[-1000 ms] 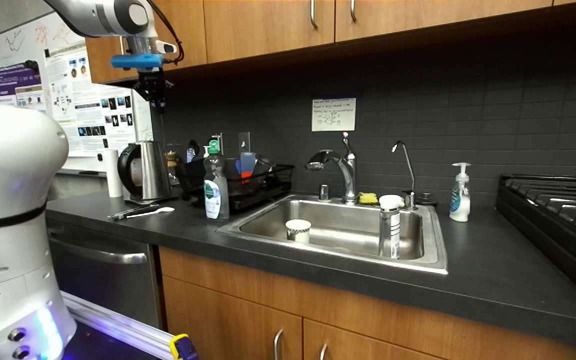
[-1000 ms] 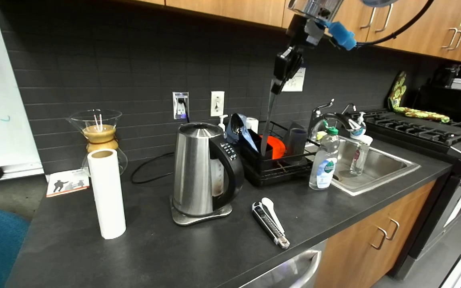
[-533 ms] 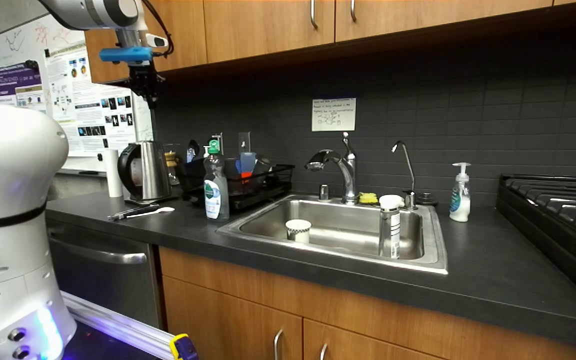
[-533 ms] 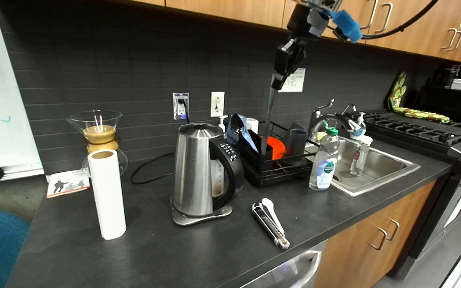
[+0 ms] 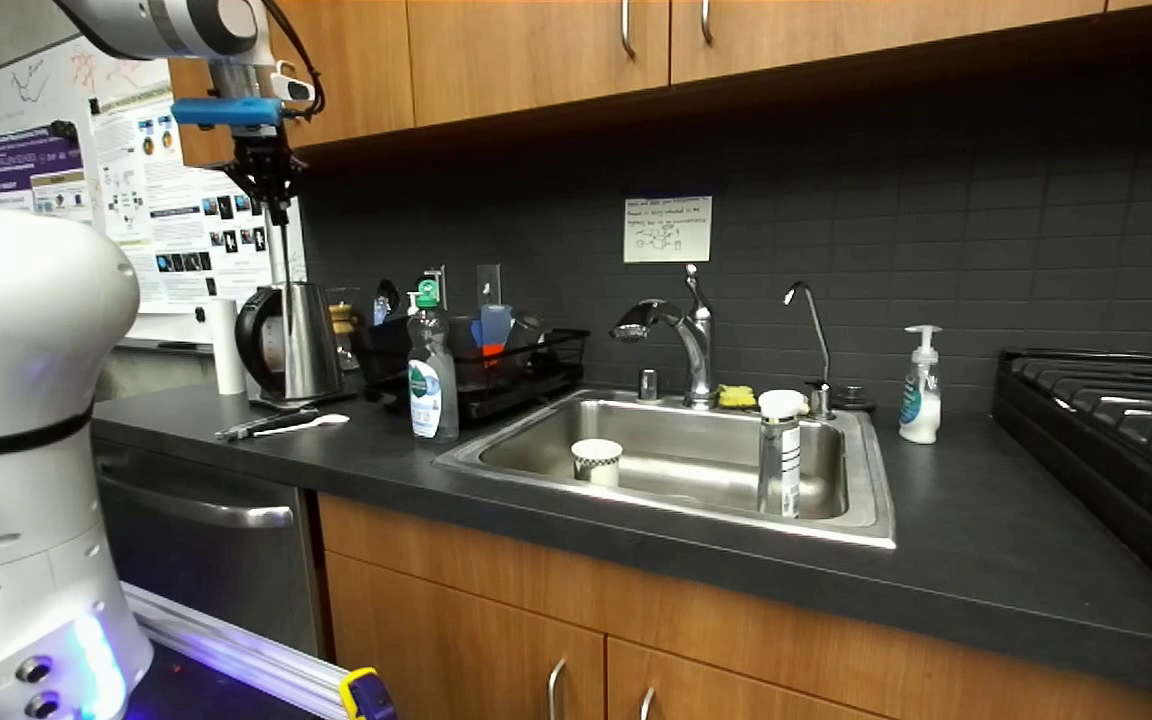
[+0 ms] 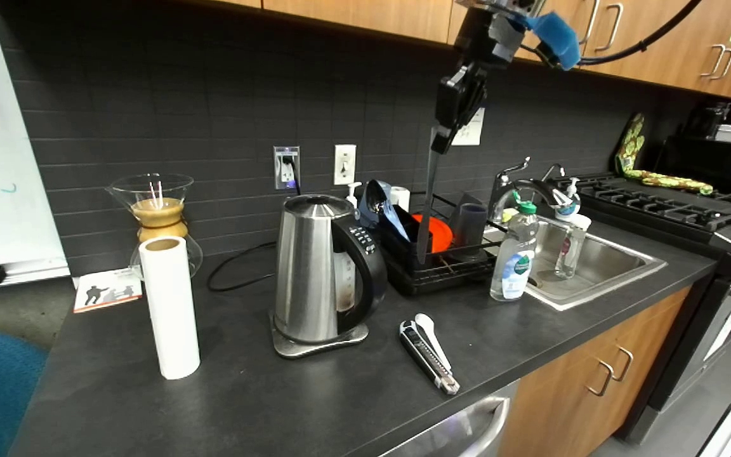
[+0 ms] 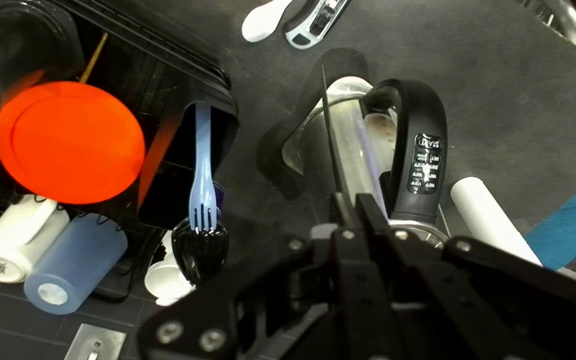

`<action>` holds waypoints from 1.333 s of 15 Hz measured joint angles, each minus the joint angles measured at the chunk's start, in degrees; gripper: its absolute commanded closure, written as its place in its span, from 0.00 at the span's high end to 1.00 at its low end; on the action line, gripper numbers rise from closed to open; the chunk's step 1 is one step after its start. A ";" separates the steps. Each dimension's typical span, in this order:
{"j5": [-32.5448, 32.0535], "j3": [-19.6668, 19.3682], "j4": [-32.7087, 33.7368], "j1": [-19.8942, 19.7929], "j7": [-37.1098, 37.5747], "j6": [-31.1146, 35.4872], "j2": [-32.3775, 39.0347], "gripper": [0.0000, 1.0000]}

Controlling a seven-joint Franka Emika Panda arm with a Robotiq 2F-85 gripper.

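Observation:
My gripper (image 6: 443, 141) is shut on a long, thin grey blade that looks like a knife (image 6: 429, 190); it points downward. In the wrist view the knife (image 7: 329, 130) shows nearly edge-on, running out from my fingertips (image 7: 370, 202). The steel kettle (image 6: 308, 273) with a black handle lies below and behind it in that view. In an exterior view my gripper (image 5: 278, 212) hangs above the kettle (image 5: 311, 345), the blade passing in front of it. The black utensil holder (image 7: 213, 95), with a blue fork (image 7: 203, 175) and a black spoon, is beside the blade.
A black dish rack (image 6: 454, 276) holds an orange lid (image 7: 68, 142) and cups. A soap bottle (image 6: 514, 254) stands between it and the sink (image 6: 619, 273). A box cutter (image 6: 429, 358) and white spoon (image 6: 426, 324) lie near the counter's front. Overhead are wooden cabinets (image 5: 536, 60).
My gripper has moved left in an exterior view with the blade still in it, ending at about the same height. In the other exterior view the blade has barely shifted; its lower end still appears before the utensil holder.

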 measured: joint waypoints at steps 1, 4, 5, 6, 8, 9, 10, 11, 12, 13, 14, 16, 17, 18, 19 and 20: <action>0.55 0.00 -0.48 0.03 0.00 0.00 0.03 0.01; 2.69 -0.13 -2.27 0.03 0.00 0.09 0.31 0.01; 3.43 -0.21 -2.97 0.03 0.00 0.18 0.49 0.01; 4.24 -0.28 -3.69 0.03 0.00 0.39 0.73 0.01; 5.82 -0.42 -5.11 0.03 0.00 1.17 1.38 0.01; 6.35 -0.43 -5.75 0.03 0.00 1.57 1.77 0.01; 6.65 -0.42 -6.35 0.03 0.00 2.09 2.23 0.01; 7.01 -0.41 -6.91 0.03 0.00 2.63 2.72 0.01; 7.41 -0.40 -7.42 0.04 0.00 3.24 3.23 0.01; 7.79 -0.39 -7.80 0.07 0.00 3.71 3.78 0.01; 8.28 -0.38 -8.08 0.12 -0.02 4.12 4.36 0.01; 9.31 -0.37 -8.41 0.38 -0.02 4.66 5.46 0.01; 9.89 -0.36 -8.45 0.56 -0.02 4.79 6.02 0.01; 10.58 -0.36 -8.45 0.73 -0.02 4.81 6.51 0.01; 11.20 -0.35 -8.45 0.90 -0.02 4.84 6.96 0.01; 11.78 -0.34 -8.45 1.05 -0.02 4.91 7.38 0.01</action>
